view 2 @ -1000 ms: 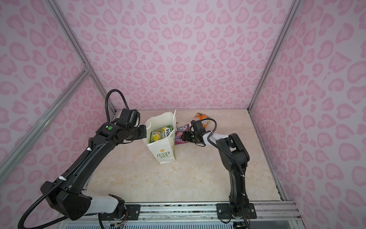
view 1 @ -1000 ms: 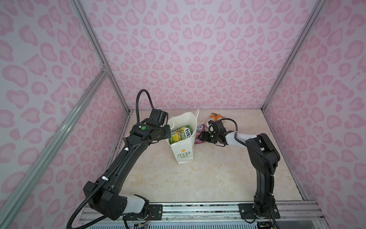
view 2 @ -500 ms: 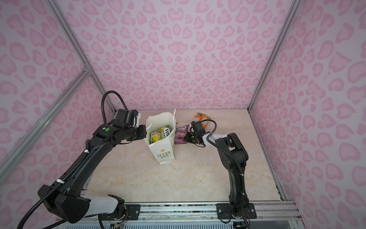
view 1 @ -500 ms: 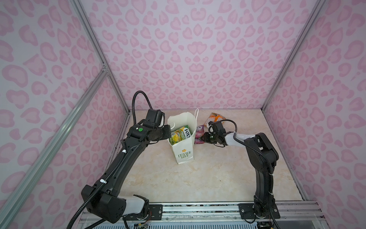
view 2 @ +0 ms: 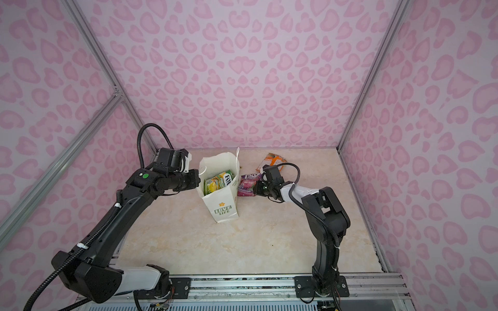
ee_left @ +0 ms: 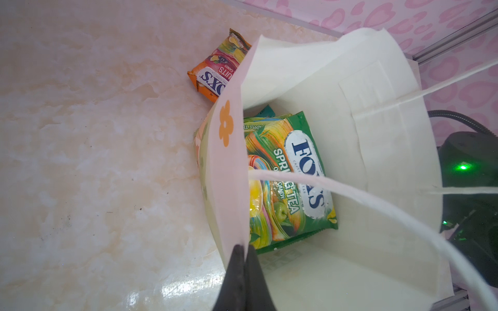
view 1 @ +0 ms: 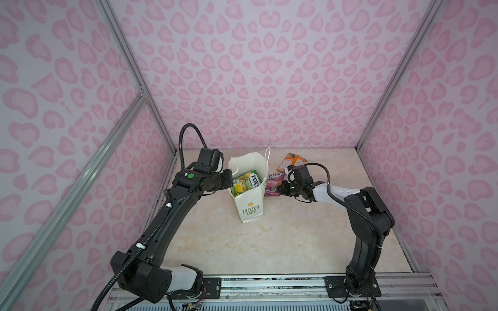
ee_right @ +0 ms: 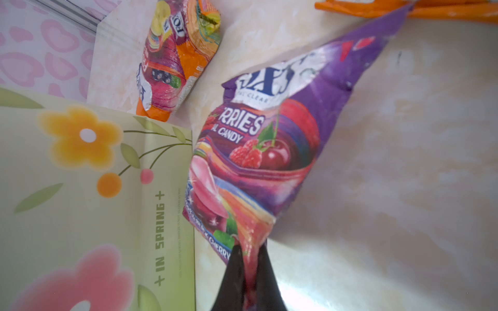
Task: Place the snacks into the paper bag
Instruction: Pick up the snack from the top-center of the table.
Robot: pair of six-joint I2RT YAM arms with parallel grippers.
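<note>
Toward the back of the marbled beige worktop (view 1: 283, 242), found the tall cream-white paper bag (view 1: 249, 200) standing upright with its mouth open, plain in both top views. Noted the left pincer (ee_left: 244, 251) clenched on the bag's rim, one finger inside the wall and one outside. Saw a green glossy "FOX'S" candy packet (ee_left: 291, 172) lying inside the bag, with the corner of a teal packet (ee_left: 266, 109) peeking out from under it. Just beside the bag, on its right, found the right pincer (ee_right: 249, 258) clamped tight on one corner of a purple crinkly berry-picture candy packet (ee_right: 269, 150). Could not judge contact between that packet's far end and the worktop. Beyond that pincer, spotted an orange glossy packet (view 1: 292, 161) lying flat on the worktop, apart from the bag.
</note>
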